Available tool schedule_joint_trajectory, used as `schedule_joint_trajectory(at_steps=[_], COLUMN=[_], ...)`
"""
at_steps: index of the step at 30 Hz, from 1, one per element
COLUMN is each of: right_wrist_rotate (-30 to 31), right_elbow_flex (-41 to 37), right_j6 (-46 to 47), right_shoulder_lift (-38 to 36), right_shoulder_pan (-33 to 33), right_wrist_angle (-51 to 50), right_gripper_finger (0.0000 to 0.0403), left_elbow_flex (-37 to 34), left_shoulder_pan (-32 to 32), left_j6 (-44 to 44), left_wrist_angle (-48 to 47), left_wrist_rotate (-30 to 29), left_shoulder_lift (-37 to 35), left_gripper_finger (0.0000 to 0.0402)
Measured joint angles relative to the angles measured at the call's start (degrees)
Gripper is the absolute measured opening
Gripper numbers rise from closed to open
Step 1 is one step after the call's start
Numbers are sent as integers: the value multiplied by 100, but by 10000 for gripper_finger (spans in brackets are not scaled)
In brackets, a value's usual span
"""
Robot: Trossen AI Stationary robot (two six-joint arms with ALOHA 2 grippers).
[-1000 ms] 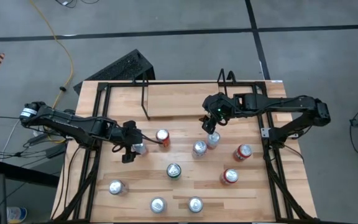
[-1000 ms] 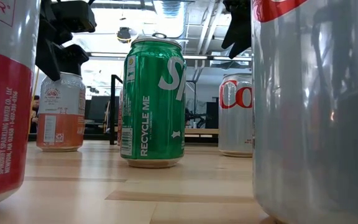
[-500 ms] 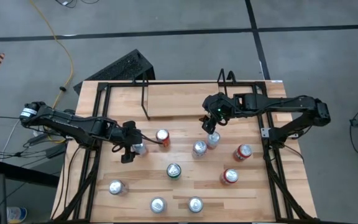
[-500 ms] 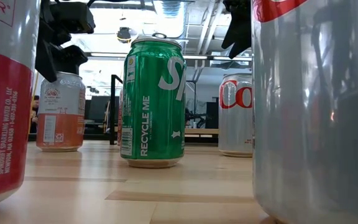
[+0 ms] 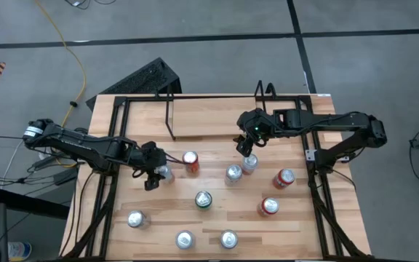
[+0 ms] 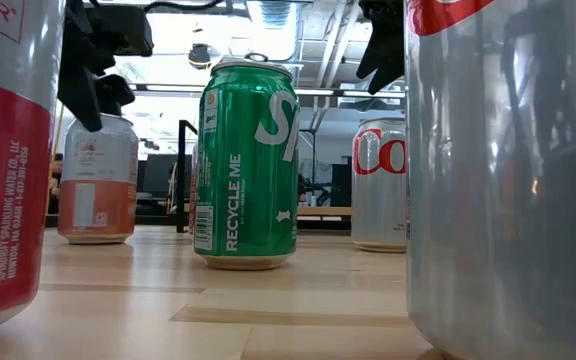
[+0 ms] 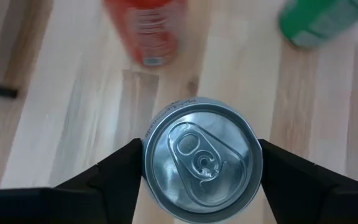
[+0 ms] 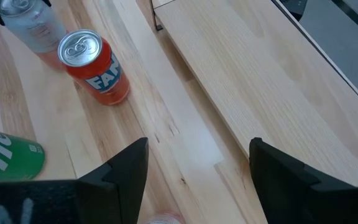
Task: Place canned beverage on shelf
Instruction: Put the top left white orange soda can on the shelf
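Low view: 2 near cans (image 6: 3,160) cut by frame edges | left wrist view: orange can (image 7: 146,28) blurred, cropped | green can (image 7: 319,22) cropped

grey concrete floor (image 5: 217,18) crossed by dark seams, a yellow cable (image 5: 71,51) trailing over it; bright ceiling lights (image 6: 268,15) glow beyond.

The light wood table (image 5: 217,222) (plank-topped) carries ten upright cans (image 5: 204,199) and the wire shelf (image 5: 217,116).
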Motion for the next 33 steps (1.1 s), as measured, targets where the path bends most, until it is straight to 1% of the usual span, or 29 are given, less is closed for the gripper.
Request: schedule_joint_trajectory(at_steps=[6, 15, 18, 21, 28, 33], right_wrist_rotate=[0, 2, 1, 0, 39, 161], right_elbow_flex=[0, 0, 1, 2, 2, 2], right_j6=[183, 194, 194, 189, 176, 60], right_shoulder_lift=[-1, -1, 0, 0, -1, -1], right_shoulder_pan=[-1, -1, -1, -1, -12, -12], right_wrist_angle=[0, 28, 150, 304, 451, 584], right_gripper_finger=[258, 258, 258, 258, 258, 258], left_elbow_flex=[2, 7, 7, 7, 145, 422], left_shoulder_pan=[-1, 1, 1, 1, 4, 4], left_j6=[-1365, -2911, -3385, -4049, -4611, -4682], left_wrist_angle=[-86, -342, -477, -696, -934, -1372], left_wrist_rotate=[-467, -711, -792, -906, -962, -1022], left_shoulder_lift=[-4, -7, -7, -7, -4, 11], left_gripper_finger=[266, 267, 267, 267, 267, 267])
